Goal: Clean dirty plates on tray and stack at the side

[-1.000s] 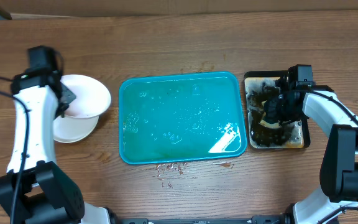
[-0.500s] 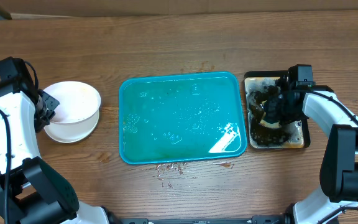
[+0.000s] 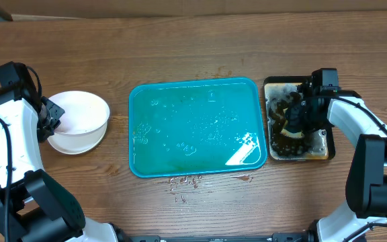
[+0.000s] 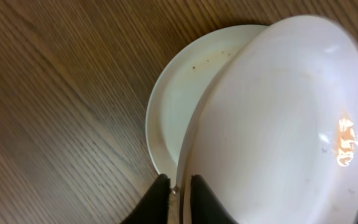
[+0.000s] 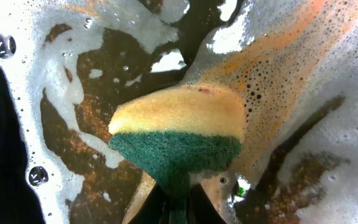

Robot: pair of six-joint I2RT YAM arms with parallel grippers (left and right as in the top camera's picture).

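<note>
My left gripper (image 3: 50,119) is shut on the left rim of a white plate (image 3: 80,111). In the left wrist view the jaws (image 4: 179,190) pinch that plate's edge (image 4: 278,124). The held plate lies partly over a second pale plate (image 3: 79,141) on the table, which also shows in the left wrist view (image 4: 179,93). A third plate cannot be made out. The teal tray (image 3: 197,128) at the centre is wet and holds no plates. My right gripper (image 3: 294,122) is over the basin, shut on a yellow and green sponge (image 5: 179,127) in the foamy water.
The black-rimmed basin (image 3: 328,153) of brown, foamy water stands right of the tray. Small crumbs (image 3: 183,181) lie on the wooden table in front of the tray. The table's back edge (image 3: 193,15) runs along the top.
My left arm swung out to the left, and the held plate shifted a little left and down over the lower plate. The right arm with the sponge stayed in the basin.
</note>
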